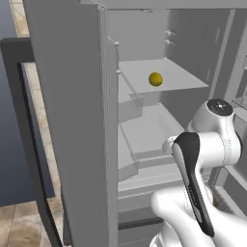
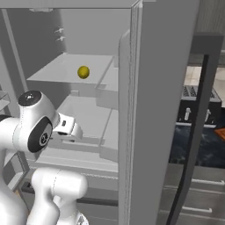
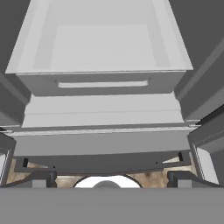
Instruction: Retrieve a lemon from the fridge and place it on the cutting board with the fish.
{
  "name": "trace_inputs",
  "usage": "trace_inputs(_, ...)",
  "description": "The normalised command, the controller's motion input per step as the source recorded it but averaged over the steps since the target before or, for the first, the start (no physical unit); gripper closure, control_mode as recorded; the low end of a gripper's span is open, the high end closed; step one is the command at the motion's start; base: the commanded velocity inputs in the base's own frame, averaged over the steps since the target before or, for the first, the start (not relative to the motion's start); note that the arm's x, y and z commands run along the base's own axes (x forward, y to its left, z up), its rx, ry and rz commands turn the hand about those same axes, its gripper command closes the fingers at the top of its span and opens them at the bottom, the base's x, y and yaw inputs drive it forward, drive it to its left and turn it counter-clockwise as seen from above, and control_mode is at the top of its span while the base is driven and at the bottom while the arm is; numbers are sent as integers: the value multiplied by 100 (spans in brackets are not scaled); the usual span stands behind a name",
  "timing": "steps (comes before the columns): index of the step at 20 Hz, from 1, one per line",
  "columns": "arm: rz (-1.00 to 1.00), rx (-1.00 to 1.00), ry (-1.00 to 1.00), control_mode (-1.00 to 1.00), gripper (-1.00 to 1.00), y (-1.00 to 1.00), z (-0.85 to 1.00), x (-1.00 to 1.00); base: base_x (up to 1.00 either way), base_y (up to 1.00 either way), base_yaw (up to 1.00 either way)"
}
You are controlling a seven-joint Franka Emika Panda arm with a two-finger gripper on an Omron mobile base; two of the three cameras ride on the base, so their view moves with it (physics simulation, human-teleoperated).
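Reaching step: the fridge (image 1: 72, 120) stands open, the lemon (image 1: 155, 79) on its upper shelf; the claw (image 3: 107, 177), spread wide and empty, must rise to it.

Flat, even rendered light is filling the fridge (image 1: 144, 120); shadows are staying faint, with no glare or blur.

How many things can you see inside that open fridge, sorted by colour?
Yellow: 1, the lemon on a shelf of the fridge
Other colours: 0
Total: 1
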Motion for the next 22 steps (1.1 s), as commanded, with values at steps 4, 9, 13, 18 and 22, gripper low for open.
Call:
trace_inputs(4,0,0,0,100,-100,0,0,0,49,-16,0)
trace_inputs(9,0,0,0,100,-100,0,0,0,50,-22,1)
trace_inputs(13,0,0,0,100,-100,0,0,0,30,-14,0)
trace_inputs(18,0,0,-1,-100,-100,-4,0,-2,2,-2,0)
trace_inputs(22,0,-1,-6,-100,-100,0,11,-25,0,0,0)
